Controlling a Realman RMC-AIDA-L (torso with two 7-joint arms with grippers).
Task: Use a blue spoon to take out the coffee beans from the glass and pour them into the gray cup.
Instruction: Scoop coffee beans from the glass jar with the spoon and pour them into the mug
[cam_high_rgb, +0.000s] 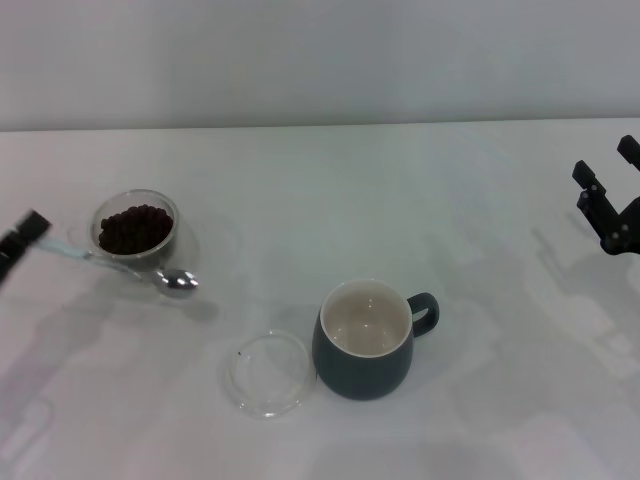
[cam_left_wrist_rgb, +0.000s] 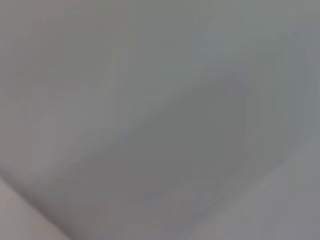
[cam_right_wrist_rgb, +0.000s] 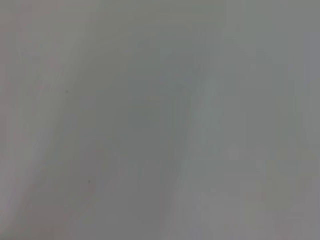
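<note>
A: What is seen at the frame's left?
B: The left gripper (cam_high_rgb: 22, 238) at the edge, jaws closed on the spoon; then the glass (cam_high_rgb: 137, 232) of beans (cam_high_rgb: 134, 228), the spoon (cam_high_rgb: 150, 272) held up beside it.

A: And rightward?
B: A saucer (cam_high_rgb: 268, 374), the cup (cam_high_rgb: 366, 338), then the right gripper (cam_high_rgb: 607, 180), jaws spread.

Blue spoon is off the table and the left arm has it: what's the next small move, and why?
Probably bring the blue spoon in the left gripper over to the glass. The spoon is held up beside the glass, which holds the coffee beans; the gray cup looks empty. The left gripper already has the spoon; the right gripper sits far off at the right edge.
</note>
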